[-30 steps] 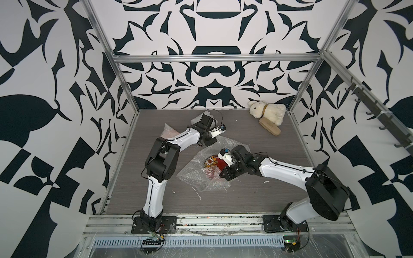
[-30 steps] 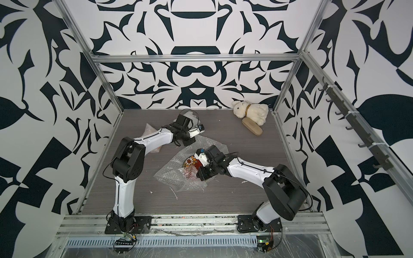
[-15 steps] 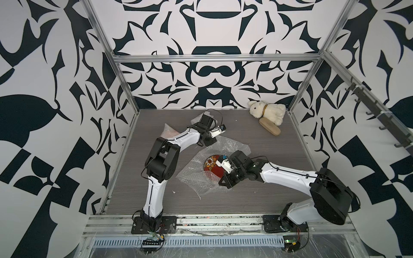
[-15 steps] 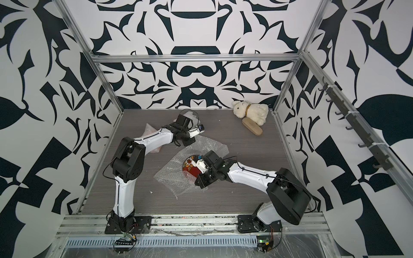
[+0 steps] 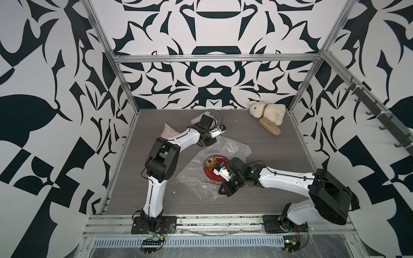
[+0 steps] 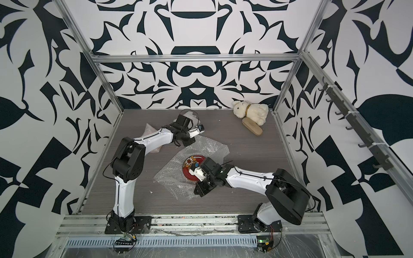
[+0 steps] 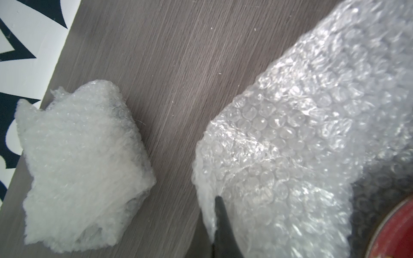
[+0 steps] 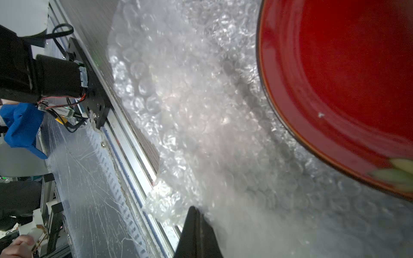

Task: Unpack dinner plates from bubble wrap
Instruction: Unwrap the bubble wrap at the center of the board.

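Dark red floral plate (image 6: 187, 173) on spread bubble wrap (image 6: 169, 172), between the jaws, left jaws closed at the wrap's far edge, right jaws at its near corner

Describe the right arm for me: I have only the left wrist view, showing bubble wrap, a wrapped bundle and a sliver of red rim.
Observer: The right gripper is shut on the bubble wrap at its edge nearest the arm bases.
Operator: Is the plate uncovered?
Observer: Yes, the red floral plate lies bare, face up, on the opened sheet.
Operator: Anything else around?
Observer: A plush rabbit and a wooden brush, side by side in the far right corner.
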